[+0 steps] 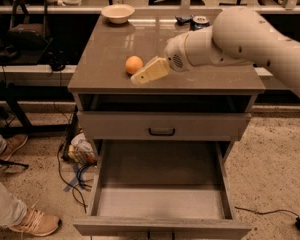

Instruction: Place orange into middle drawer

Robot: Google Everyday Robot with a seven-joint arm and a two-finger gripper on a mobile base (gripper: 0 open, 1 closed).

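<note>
The orange [134,64] rests on the bench [102,59], not yet grasped. The claw [149,72] hangs just right of the orange, angled toward it, holding nothing; its opening cannot be told. Below the orange, the middle drawer [162,199] stands open to receive it.

Lab — trailing floor cables [81,180]; tool [149,72] over cabinet [110,49].
</note>
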